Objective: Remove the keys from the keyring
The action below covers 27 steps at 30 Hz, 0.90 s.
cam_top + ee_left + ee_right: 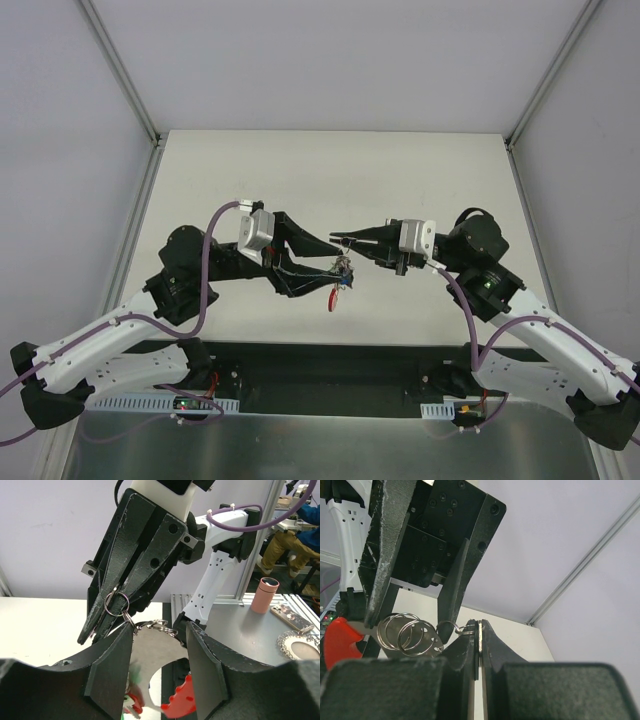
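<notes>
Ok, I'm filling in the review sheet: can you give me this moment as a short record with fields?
right claw: shut on one ring of the keyring
left claw: fingers apart either side of the rings; grip unclear
keys: dangle from the rings; red key sticks out nearest the arm bases
place: mid-air, above the table

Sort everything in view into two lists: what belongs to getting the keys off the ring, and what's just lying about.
Job in hand:
keys
keyring
left gripper, jaws apart
right gripper, shut on the keyring

Lying about:
pink cup
phone
beaded loop
</notes>
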Tool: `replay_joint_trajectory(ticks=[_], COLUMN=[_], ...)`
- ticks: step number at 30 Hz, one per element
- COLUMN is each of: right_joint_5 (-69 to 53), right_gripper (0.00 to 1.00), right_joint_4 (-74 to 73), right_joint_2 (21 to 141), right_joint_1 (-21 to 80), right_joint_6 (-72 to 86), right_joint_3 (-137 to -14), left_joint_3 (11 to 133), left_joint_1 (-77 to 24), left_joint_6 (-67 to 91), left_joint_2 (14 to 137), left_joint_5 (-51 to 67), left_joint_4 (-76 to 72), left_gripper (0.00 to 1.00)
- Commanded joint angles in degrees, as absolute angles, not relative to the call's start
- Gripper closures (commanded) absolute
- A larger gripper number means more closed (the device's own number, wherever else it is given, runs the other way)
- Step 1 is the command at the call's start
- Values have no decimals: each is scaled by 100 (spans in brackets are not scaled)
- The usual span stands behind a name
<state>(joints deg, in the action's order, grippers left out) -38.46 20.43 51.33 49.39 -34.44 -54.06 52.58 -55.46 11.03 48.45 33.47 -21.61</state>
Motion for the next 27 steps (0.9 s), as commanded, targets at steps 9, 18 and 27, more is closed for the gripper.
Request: replay_joint_trajectory(ticks=[9, 18, 27], right_joint_5=[-4315, -4720, -4623], right_gripper=[99, 99, 99], right_joint_4=[2540, 2540, 2584], right_joint_2=[5089, 5054, 5062], right_joint_1=[4948, 4983, 4992], right_joint_6=[-3384, -3278, -3235], right_joint_3=[-5616, -5590, -5704], left_joint_3=[5317, 5405, 5405], left_joint_1=[-5572, -5572, -5572], left_joint_6=[1239, 1134, 1204], left_joint_2=[4781, 4896, 4878], left_joint_5=[3788, 3788, 3937], left_joint_4=[-2470, -2470, -2479], left_gripper=[55, 59, 72])
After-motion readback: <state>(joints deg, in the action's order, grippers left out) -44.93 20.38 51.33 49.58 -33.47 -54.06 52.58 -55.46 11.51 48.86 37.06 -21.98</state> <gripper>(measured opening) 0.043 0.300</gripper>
